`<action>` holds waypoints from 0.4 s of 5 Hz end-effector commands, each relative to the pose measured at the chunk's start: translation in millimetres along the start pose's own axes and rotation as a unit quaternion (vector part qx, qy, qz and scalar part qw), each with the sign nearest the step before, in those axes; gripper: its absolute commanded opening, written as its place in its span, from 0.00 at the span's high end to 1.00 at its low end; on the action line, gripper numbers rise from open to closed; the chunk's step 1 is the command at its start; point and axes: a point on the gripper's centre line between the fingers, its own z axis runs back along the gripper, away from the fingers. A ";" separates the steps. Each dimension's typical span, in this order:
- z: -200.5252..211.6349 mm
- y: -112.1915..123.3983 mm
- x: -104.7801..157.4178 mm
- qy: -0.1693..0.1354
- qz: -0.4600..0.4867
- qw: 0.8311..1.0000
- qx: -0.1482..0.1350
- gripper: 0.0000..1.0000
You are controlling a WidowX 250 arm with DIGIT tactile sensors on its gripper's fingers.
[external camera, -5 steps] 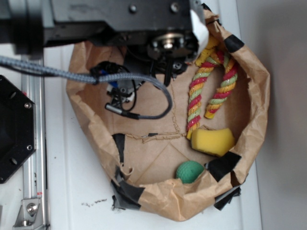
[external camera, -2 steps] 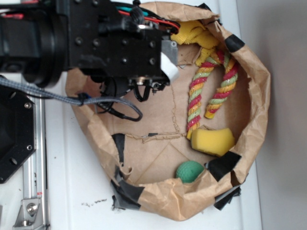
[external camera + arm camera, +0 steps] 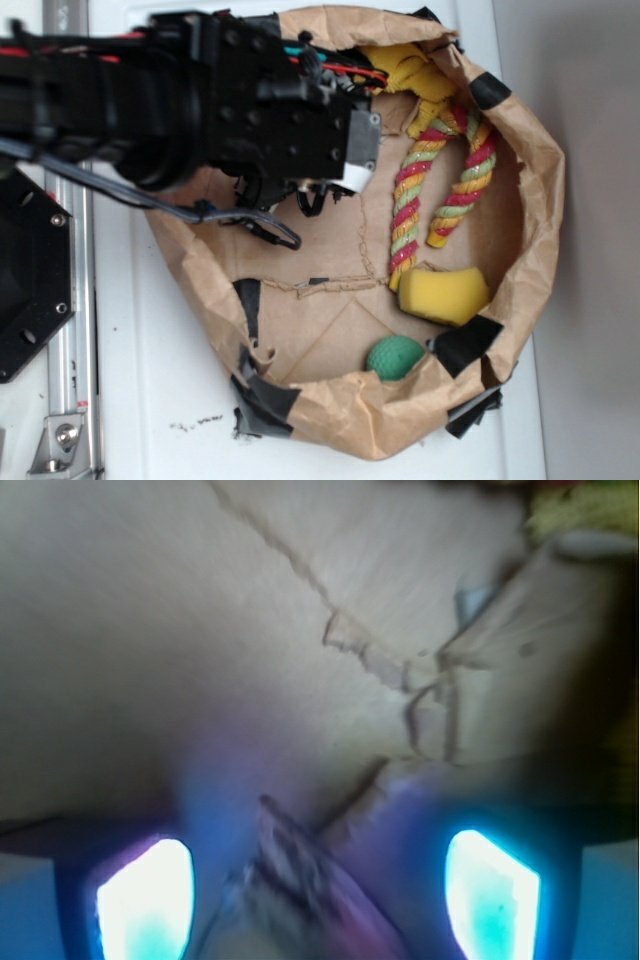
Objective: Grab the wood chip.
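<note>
Now gripper point(image 3: 318, 885) spread wide, wood chip point(image 3: 300, 880) between fingers, clear of both; bag wall point(image 3: 545, 200) well apart.

Rope toy point(image 3: 440, 180), yellow sponge point(image 3: 445, 294), green ball point(image 3: 395, 356)

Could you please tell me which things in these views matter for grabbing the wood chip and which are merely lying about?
For the job:
wood chip, blurred, between the glowing fingers
gripper, jaws apart
paper bag holding everything

Lying about:
rope toy
yellow sponge
green ball
yellow cloth
</note>
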 end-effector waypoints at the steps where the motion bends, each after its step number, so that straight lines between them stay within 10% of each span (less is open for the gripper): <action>1: -13.2 0.3 -6.0 -0.017 0.006 1.000 -0.014 0.00; 2: -21.4 2.0 -15.0 -0.033 0.029 0.999 -0.014 0.00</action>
